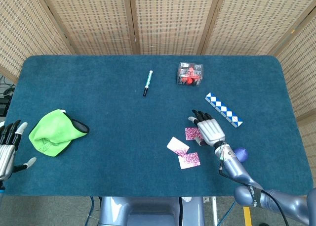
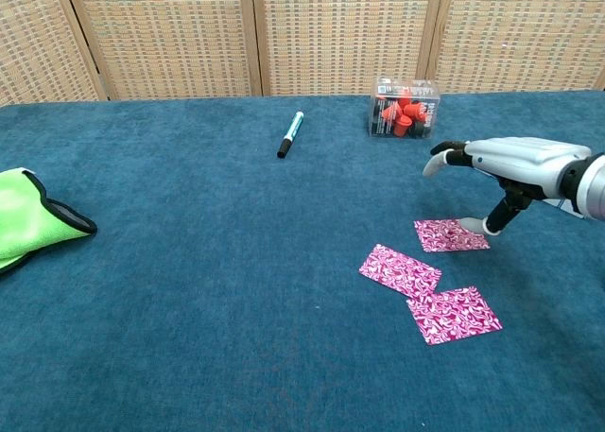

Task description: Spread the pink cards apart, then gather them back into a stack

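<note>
Three pink cards [image 2: 430,275] lie fanned at the table's five o'clock. The right hand [image 2: 506,167] hovers empty over the farthest card [image 2: 451,234], fingers apart. Flat cards may skid on the cloth [image 2: 208,290] instead of lifting during gathering.

Three cards [image 2: 430,269] lie apart, front right on table [image 1: 108,137]. Right hand [image 2: 506,167] above rearmost card [image 2: 450,234]. Cloth [image 1: 54,132] far left.
</note>
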